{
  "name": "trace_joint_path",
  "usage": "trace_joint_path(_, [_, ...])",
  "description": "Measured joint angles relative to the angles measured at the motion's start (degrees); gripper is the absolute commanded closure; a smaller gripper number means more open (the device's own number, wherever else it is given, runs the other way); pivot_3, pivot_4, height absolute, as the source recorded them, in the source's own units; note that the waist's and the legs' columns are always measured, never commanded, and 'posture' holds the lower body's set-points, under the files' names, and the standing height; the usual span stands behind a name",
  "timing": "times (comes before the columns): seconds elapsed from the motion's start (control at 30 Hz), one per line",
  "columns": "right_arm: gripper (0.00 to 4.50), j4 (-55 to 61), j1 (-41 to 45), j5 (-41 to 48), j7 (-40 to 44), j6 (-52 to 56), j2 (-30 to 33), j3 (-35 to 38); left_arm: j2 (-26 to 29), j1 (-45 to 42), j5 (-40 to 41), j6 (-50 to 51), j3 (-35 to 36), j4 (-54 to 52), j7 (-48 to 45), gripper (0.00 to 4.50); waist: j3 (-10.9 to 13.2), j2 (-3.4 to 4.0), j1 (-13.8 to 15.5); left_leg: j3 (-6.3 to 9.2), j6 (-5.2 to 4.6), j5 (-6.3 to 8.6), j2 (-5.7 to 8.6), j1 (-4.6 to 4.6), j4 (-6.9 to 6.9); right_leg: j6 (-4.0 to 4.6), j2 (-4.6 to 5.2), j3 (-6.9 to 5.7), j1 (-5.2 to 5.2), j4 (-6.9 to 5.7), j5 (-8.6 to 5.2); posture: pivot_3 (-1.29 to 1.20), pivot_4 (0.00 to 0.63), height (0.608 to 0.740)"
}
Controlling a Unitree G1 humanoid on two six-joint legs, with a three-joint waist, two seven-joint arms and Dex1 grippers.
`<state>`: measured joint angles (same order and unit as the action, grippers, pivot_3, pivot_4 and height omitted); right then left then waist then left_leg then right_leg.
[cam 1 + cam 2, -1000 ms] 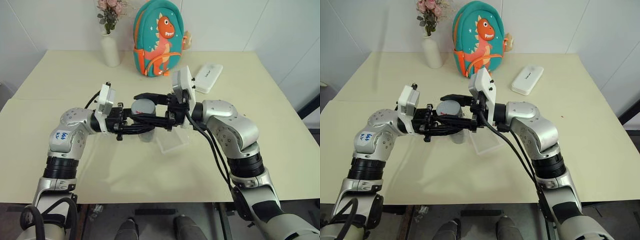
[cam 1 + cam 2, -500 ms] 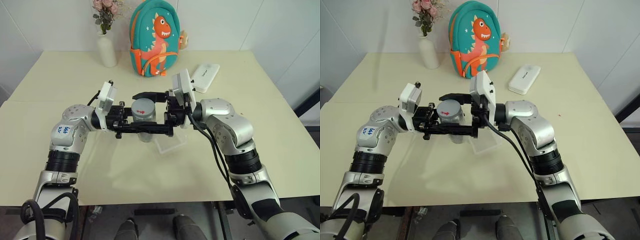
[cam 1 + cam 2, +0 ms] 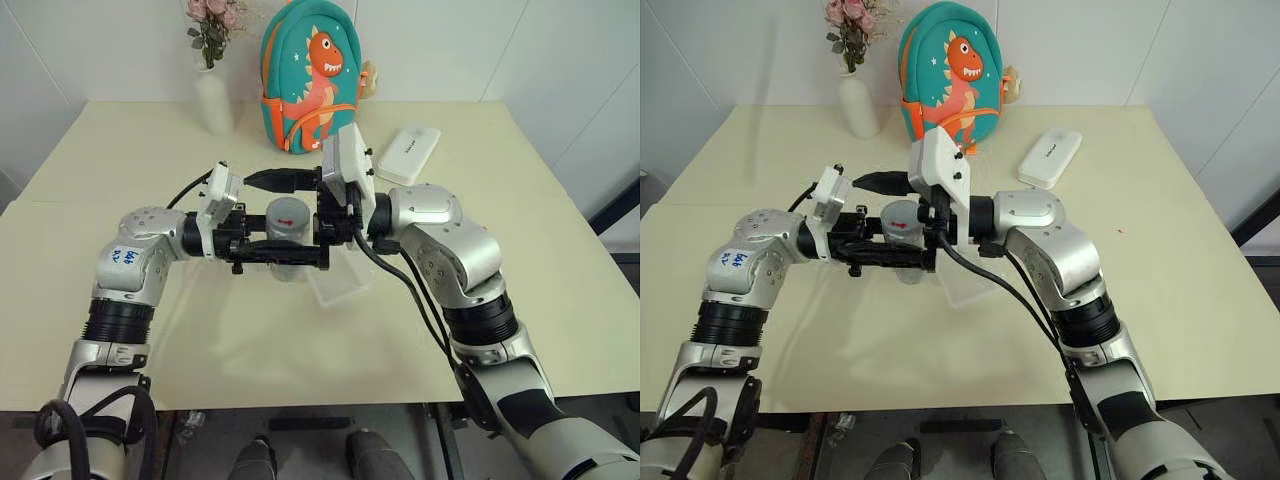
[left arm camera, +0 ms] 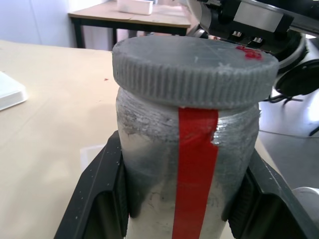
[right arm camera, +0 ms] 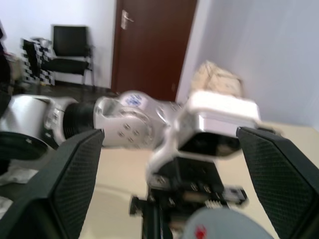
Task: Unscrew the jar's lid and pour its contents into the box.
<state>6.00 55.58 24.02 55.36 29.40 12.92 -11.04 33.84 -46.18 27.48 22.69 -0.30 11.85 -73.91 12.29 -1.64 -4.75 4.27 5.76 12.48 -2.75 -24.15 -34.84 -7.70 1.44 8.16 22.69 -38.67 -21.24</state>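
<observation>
My left gripper (image 3: 285, 250) is shut on the jar (image 4: 189, 169), gripping its body from both sides with its black pads (image 4: 99, 199) and holding it upright above the table. A red strip runs down the jar's wall. The grey ribbed lid (image 4: 194, 64) with a small red mark sits on the jar. My right gripper (image 5: 169, 137) stands open and reaches in from the right. Its fingers (image 3: 275, 180) are spread wide around and slightly above the lid (image 3: 287, 213), apart from it. The clear box (image 3: 340, 285) lies on the table just right of the jar. I cannot make out the contents through the jar's wall.
At the back of the cream table (image 3: 520, 260) stand a white vase with flowers (image 3: 212, 95) and a teal dinosaur backpack (image 3: 310, 85). A white oblong case (image 3: 405, 155) lies at the back right.
My right gripper, shut on the lid a second ago, has opened wide and let go of it. The lid stays on the jar. The left gripper still holds the jar in place.
</observation>
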Motion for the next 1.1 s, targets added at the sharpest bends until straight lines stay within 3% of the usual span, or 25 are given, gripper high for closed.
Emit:
trace_joint_path(0.47, [0.04,-2.4,-0.1,-2.8,-7.8,2.0,-1.0,-0.5,-2.3,3.3,-0.4,-2.7,2.2,-4.5,7.4,2.5,0.0,0.0,-0.1,0.0,0.0,0.0,0.0,0.0,-0.01,0.0,0.0,0.01,0.0,0.0,0.0,0.0,0.15,0.74])
trace_joint_path(1.1, [0.04,-8.5,1.5,-2.2,-5.5,0.4,-1.4,-0.1,-1.5,8.3,3.9,-0.1,5.0,-7.5,8.7,2.5,0.0,0.0,-0.1,0.0,-0.01,0.0,0.0,0.0,0.0,0.0,0.0,0.0,0.0,0.01,0.0,0.0,0.15,0.74])
